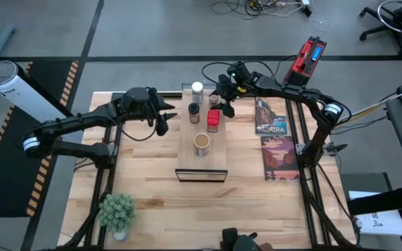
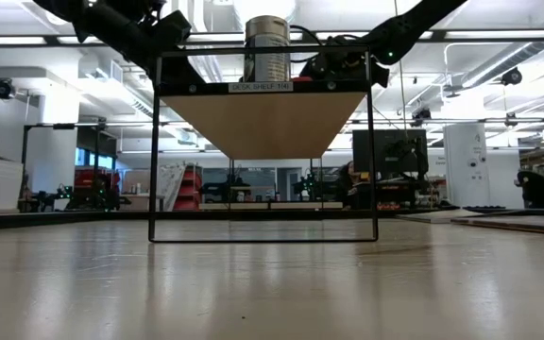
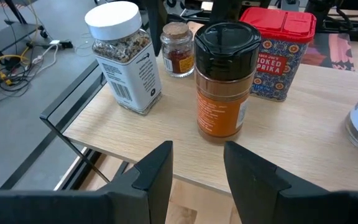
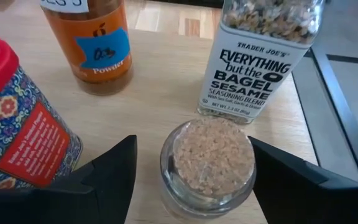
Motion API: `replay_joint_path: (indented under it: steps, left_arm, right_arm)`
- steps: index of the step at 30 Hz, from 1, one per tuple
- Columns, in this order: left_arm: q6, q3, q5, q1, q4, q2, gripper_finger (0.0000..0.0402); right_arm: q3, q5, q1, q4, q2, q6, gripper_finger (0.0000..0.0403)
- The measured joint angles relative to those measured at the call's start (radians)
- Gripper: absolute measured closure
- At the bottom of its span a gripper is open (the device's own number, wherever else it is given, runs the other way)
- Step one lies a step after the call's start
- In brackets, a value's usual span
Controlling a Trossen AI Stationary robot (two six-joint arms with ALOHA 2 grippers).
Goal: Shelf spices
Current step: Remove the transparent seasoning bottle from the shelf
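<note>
A pale-wood shelf stands raised on a black wire frame. On it stand a white-capped jar, a black-lidded jar, a red tin, a wider tan-topped jar and a small cork-topped jar. My right gripper is open, with one finger on either side of the small cork-topped jar. My left gripper is open at the shelf's left edge, facing the black-lidded jar and short of it. My right gripper stands open around the small cork-topped jar's glass wall, coming slanting from above on the table's right side. One finger is plainly apart from it. Whether the other finger touches the jar, I cannot tell. The jar stands upright on the shelf.
Two flat printed boxes lie on the table right of the shelf. A small potted plant stands near the table's near left corner. A red device sits beyond the far edge.
</note>
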Motion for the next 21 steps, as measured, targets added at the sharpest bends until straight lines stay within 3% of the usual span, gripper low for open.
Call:
replay_joint_path:
  steps: [13, 21]
  left_arm:
    - [0.0, 0.0, 0.0, 0.0, -0.004, 0.0, 0.0269]
    - [0.0, 0.0, 0.0, 0.0, -0.005, 0.0, 0.0269]
  right_arm:
    - [0.0, 0.034, 0.0, -0.001, 0.015, 0.0, 0.023]
    - [0.0, 0.049, 0.001, -0.001, 0.015, 0.003, 0.0224]
